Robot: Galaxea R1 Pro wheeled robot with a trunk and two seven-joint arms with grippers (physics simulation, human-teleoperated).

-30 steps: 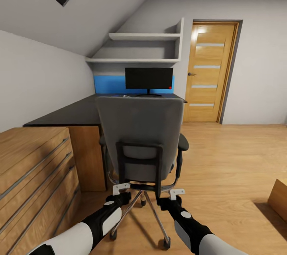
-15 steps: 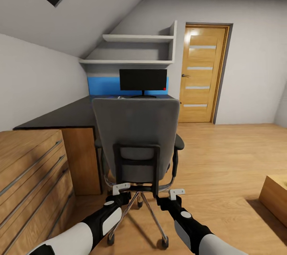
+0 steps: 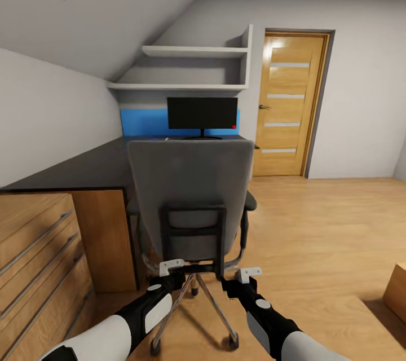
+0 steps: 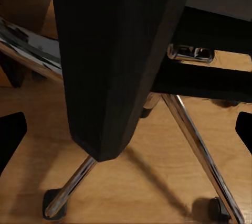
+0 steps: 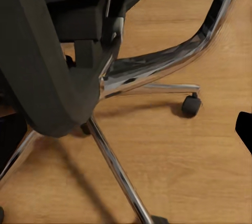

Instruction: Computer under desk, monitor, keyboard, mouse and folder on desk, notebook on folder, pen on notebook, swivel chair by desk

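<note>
Swivel chair [image 3: 189, 203] stood w/ its back to robot, beside desk [image 3: 90, 166]. Left gripper [image 3: 171, 266] & right gripper [image 3: 248, 275] sat behind its seat — grip state couldn't be told. Best approach: push slow, both sides even.

No text, label, brand, number or sign can be read on anything here.

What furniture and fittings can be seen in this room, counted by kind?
Swivel chair: 1
Desk: 1
Monitor: 1
Wall shelves: 2
Door: 1
Wooden dresser: 1
Total: 7
</note>
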